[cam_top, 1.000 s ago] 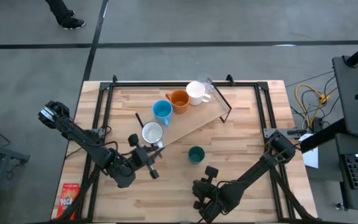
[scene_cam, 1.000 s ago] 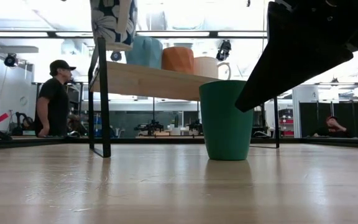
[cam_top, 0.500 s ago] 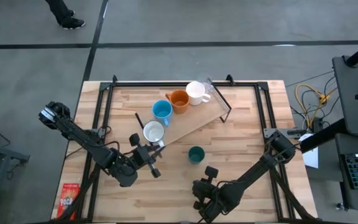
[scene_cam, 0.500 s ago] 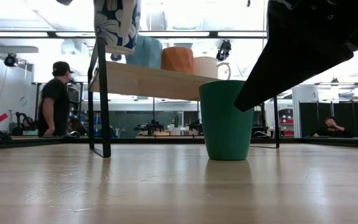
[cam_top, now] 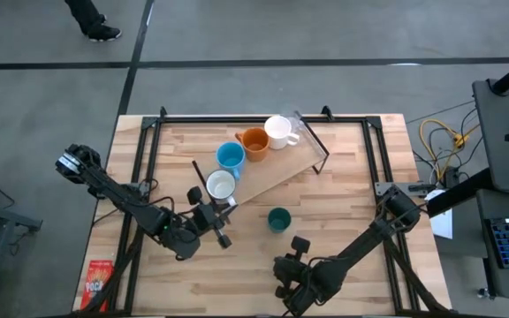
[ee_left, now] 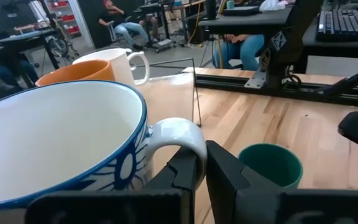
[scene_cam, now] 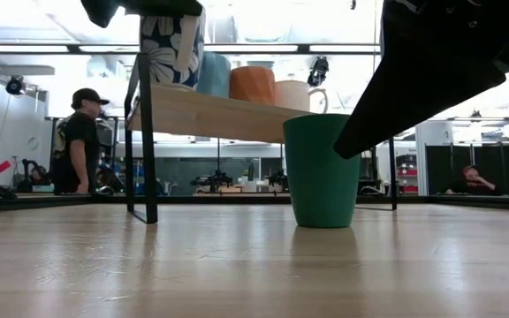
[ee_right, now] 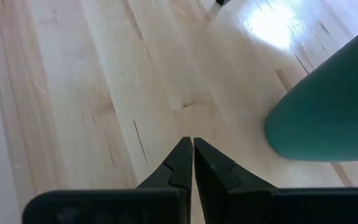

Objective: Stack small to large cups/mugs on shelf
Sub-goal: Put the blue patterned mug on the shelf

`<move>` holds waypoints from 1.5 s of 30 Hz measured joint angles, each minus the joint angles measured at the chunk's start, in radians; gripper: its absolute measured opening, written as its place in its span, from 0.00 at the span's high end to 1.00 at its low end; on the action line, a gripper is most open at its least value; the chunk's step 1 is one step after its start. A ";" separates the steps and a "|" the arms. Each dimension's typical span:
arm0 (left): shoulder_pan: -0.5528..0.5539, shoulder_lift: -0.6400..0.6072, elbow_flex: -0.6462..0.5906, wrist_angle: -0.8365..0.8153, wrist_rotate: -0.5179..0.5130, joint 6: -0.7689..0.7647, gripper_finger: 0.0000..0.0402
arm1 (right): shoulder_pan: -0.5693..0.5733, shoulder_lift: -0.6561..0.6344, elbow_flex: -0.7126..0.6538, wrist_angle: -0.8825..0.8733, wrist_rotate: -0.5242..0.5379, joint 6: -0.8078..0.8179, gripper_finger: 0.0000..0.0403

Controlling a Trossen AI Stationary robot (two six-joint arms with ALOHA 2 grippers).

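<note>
While its fingers pinch the handle of a white mug with a blue flower pattern point(ee_left: 67, 146), the left gripper point(cam_top: 212, 216) holds that mug at the near end of the shelf point(cam_top: 277, 177), apparently so it can be set down at the end of the row. Gripping by the handle keeps the mug upright and the rim clear. In the low view its base looks to be at or just above the plank; contact cannot be confirmed.

Next along the light-wood plank stand a light blue mug point(cam_top: 230, 156), an orange mug point(cam_top: 254, 141) and a white mug point(cam_top: 278, 131), close together in a line, which reads as a size order under way. Only the bare, shiny end of the shelf lies just beside the white mug.

The dark teal mug point(cam_top: 278, 219) stands alone on the tabletop point(cam_top: 352, 203), near the shelf and not yet placed. The right gripper point(ee_right: 187, 163) waits low over the table nearby, its fingers pressed together on nothing.

The shelf rests on thin black wire legs on a pale wooden table framed in black rail. Beyond lies a workshop with grey floor, desks and cables; a person in a dark cap point(scene_cam: 79, 140) stands at the left, and another sits at the right.
</note>
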State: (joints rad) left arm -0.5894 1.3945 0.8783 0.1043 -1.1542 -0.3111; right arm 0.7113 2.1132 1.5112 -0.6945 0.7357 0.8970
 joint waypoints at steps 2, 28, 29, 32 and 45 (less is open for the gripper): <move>0.001 0.000 -0.003 0.000 0.000 -0.001 0.99 | 0.000 0.000 0.000 0.002 0.000 0.000 0.98; 0.008 -0.002 -0.038 0.000 -0.004 -0.076 0.99 | 0.004 0.000 0.000 0.006 0.000 0.000 0.98; 0.008 -0.002 -0.039 0.000 -0.003 -0.077 0.99 | 0.004 0.000 0.000 0.006 0.000 0.000 0.98; 0.008 -0.002 -0.043 0.002 -0.004 -0.077 0.99 | 0.005 0.000 0.000 0.006 0.000 0.000 0.98; 0.008 -0.002 -0.048 0.000 -0.008 -0.100 0.88 | 0.004 0.000 0.000 0.017 0.000 -0.011 0.98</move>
State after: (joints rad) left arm -0.5816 1.3922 0.8305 0.1043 -1.1622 -0.4112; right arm 0.7155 2.1132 1.5108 -0.6775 0.7357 0.8856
